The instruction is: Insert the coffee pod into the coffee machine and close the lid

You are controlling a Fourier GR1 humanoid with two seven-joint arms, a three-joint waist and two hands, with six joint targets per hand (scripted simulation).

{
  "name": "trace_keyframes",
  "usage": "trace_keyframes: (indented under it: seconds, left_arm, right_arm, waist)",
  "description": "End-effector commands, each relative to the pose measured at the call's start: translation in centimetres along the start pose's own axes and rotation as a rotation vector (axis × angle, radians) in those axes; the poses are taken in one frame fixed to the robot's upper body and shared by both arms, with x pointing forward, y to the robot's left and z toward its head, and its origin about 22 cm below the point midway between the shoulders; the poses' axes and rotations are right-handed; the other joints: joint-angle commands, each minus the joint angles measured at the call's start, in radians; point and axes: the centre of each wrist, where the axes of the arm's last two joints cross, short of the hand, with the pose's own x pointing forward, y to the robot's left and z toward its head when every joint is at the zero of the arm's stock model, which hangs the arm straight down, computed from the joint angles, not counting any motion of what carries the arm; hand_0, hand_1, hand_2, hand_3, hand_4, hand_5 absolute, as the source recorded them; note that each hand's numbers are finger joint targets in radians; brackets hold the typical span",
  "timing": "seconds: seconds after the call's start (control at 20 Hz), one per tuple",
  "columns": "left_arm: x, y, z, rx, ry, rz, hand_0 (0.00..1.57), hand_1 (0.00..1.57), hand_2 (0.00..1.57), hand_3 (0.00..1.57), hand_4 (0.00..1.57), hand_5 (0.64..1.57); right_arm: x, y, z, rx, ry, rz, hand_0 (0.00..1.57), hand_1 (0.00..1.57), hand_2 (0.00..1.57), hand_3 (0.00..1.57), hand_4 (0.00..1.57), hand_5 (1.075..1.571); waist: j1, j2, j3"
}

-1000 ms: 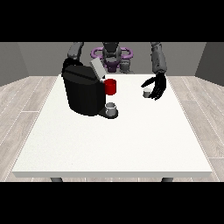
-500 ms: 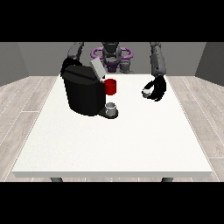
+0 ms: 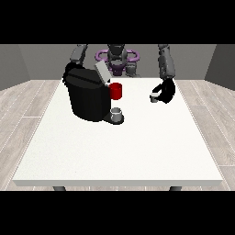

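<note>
A black coffee machine (image 3: 87, 97) stands on the white table (image 3: 119, 147) at the view's left, its grey lid (image 3: 102, 72) raised open. Its red front part (image 3: 116, 91) faces right, and a small grey cup (image 3: 117, 113) sits on its drip base. The small grey coffee pod (image 3: 153, 97) is at the view's right, with the fingers of the hand at the view's right (image 3: 166, 91) curled round it, just above the table. The hand at the view's left (image 3: 69, 69) is mostly hidden behind the machine's top.
The robot's torso (image 3: 117, 59) with purple rings stands behind the table's far edge. Grey wood floor surrounds the table. White tabletop stretches from the machine towards the near edge.
The hand at the view's right has closed in round the pod. The machine, lid and cup have not moved.
</note>
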Motion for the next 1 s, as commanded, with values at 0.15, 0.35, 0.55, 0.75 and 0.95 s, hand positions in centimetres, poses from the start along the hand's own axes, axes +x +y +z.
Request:
trace_keyframes:
  seconds: [0.15, 0.35, 0.55, 0.75, 0.95]
  left_arm:
    - [4.8, 3.5, -3.2, -0.069, -0.130, 0.030, 1.40, 1.40, 1.42, 1.36, 0.60, 1.571]
    - [7.6, 1.2, -3.6, -0.088, -0.179, 0.029, 1.29, 1.29, 1.36, 1.34, 0.56, 1.571]
    - [8.7, 7.2, -5.0, -0.064, -0.226, 0.023, 1.23, 1.23, 1.32, 1.29, 0.57, 1.571]
    - [10.7, 6.9, -5.7, -0.009, -0.239, 0.028, 1.23, 1.23, 1.32, 1.29, 0.57, 1.571]
    - [13.2, 10.4, -6.8, -0.033, -0.232, 0.045, 1.25, 1.25, 1.33, 1.29, 0.56, 1.571]
  right_arm:
    - [-1.2, 0.0, -0.4, -0.015, 0.086, 0.021, 0.00, 0.00, 0.00, 0.00, 0.49, 1.571]
    - [-3.7, 0.2, 0.8, -0.008, 0.124, 0.016, 0.00, 0.00, 0.00, 0.00, 0.44, 1.571]
    - [-3.5, -1.0, 0.3, 0.011, 0.046, -0.010, 0.00, 0.00, 0.00, 0.00, 0.49, 1.571]
    - [-2.2, 0.4, -0.5, 0.043, -0.002, -0.008, 0.00, 0.00, 0.00, 0.00, 0.48, 1.571]
    - [-3.0, 0.9, 0.5, 0.058, 0.018, -0.002, 0.00, 0.00, 0.00, 0.00, 0.50, 1.571]
  waist:
    - [0.028, -0.090, -0.0004]
    - [0.042, -0.119, -0.0002]
    - [0.009, -0.073, -0.0002]
    - [-0.021, -0.041, -0.0004]
    - [-0.050, -0.074, -0.0002]
